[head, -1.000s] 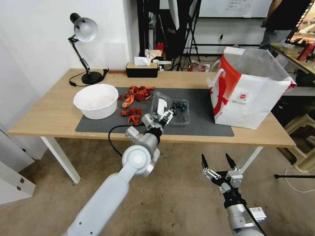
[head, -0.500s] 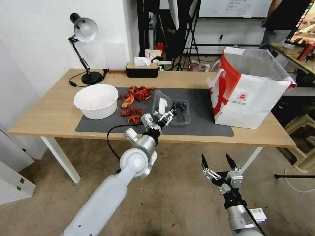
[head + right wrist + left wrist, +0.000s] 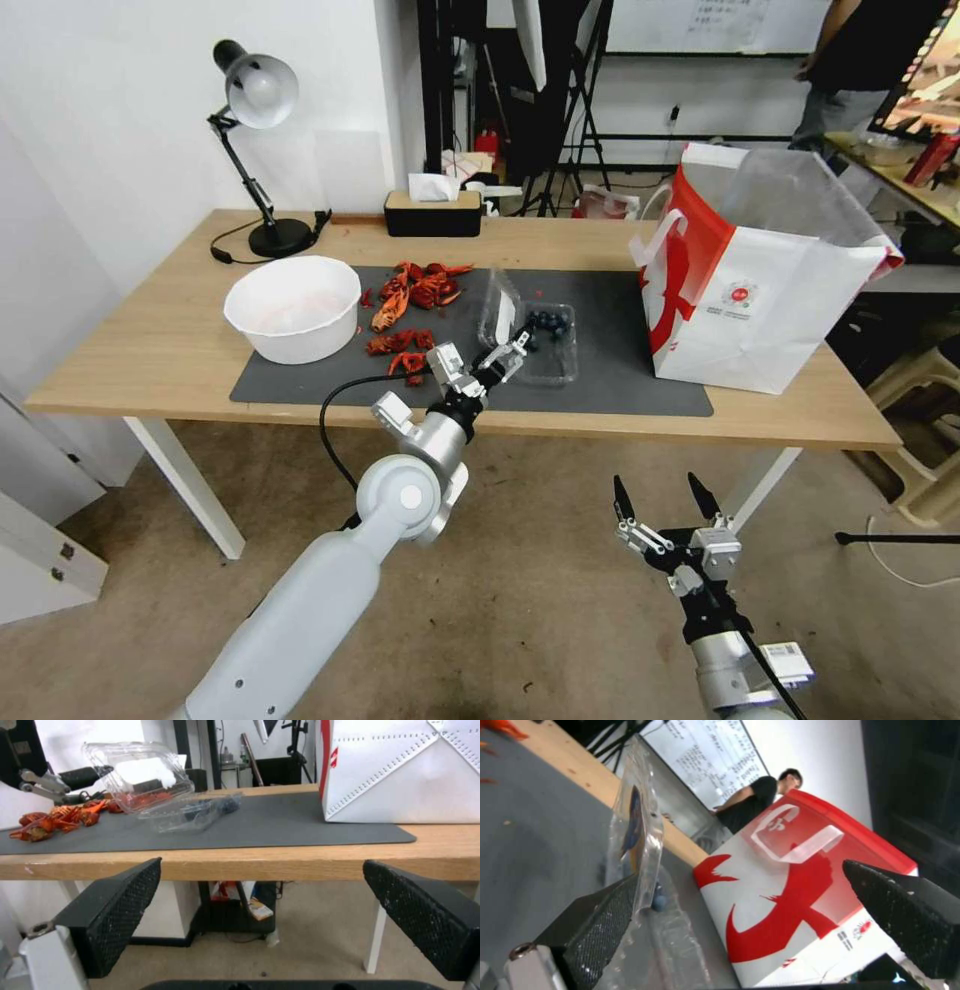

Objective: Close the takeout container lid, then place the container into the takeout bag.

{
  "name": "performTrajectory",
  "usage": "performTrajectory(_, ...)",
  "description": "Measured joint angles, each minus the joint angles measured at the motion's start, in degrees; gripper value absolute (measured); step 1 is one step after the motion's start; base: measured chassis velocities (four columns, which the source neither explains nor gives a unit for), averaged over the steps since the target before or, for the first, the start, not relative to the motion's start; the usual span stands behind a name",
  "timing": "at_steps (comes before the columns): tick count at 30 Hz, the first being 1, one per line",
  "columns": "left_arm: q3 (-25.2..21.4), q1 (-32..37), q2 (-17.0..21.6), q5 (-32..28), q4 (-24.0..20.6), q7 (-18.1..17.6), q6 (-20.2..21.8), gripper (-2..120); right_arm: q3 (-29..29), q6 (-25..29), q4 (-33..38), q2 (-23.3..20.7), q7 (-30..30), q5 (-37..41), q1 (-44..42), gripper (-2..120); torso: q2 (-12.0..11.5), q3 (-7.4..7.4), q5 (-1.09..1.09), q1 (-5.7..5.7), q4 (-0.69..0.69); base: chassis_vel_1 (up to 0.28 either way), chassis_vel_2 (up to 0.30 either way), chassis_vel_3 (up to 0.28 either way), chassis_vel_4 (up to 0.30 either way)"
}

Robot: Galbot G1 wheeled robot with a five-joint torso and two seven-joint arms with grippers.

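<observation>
The left hand [image 3: 497,357] reaches over the near edge of the surface [image 3: 150,350] to the small clear box [image 3: 548,345]. Its two fingers are spread apart. One finger [image 3: 605,907] touches the edge of the clear lid [image 3: 499,310], and the other finger is well away from it with nothing against it. The lid is tipped up, about halfway shut, and leans over the box. A white label is on the lid. The box sits on the dark mat [image 3: 620,360], just past the left hand. Dark blueberries [image 3: 545,321] lie in the far part of the box.

The big white and red bag [image 3: 760,290] stands upright on the surface, well off to the right of the left hand. It is open at the top and has a clear liner inside. A white handle [image 3: 795,840] hangs on its red side.

The right hand [image 3: 665,500] hangs low in front of the surface, below its edge and apart from everything. Its fingers are spread wide and hold nothing. From the right hand's camera, the box [image 3: 190,813] and its raised lid [image 3: 137,774] sit on the mat ahead, with the bag [image 3: 400,772] beside them.

To the left of the left hand are red crayfish shells [image 3: 410,300] on the mat, and a round white bowl [image 3: 293,305] farther left.
</observation>
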Motion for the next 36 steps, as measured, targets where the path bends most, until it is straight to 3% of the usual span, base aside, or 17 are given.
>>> performTrajectory(11,0.4,-1.9,2.2,0.7,2.9,11.7,3.4,100,0.3,0.3,0.1,0.3,-0.1,-0.4,-0.3,100,0.0,0.0,0.0,0.0,0.01,0.0,0.0,0.0,0.0)
performTrajectory(19,1.4,-5.0,2.3,1.5,5.8,17.2,4.6,100,0.5,0.4,-0.2,0.3,-0.1,-0.4,-0.2,100,0.0,0.0,0.0,0.0,0.0,0.0,0.0,0.0,0.0)
performTrajectory(28,2.8,-7.3,2.4,3.3,7.9,21.7,6.2,100,0.7,0.5,-0.5,0.3,-0.1,-0.4,0.0,100,0.0,0.0,0.0,0.0,0.01,0.0,0.0,0.0,0.0)
performTrajectory(36,5.4,-11.1,1.8,3.6,10.5,21.9,8.0,100,0.7,0.5,-0.6,0.2,-0.1,-0.4,0.2,100,0.0,0.0,0.01,0.0,0.0,0.0,0.0,0.0,0.0)
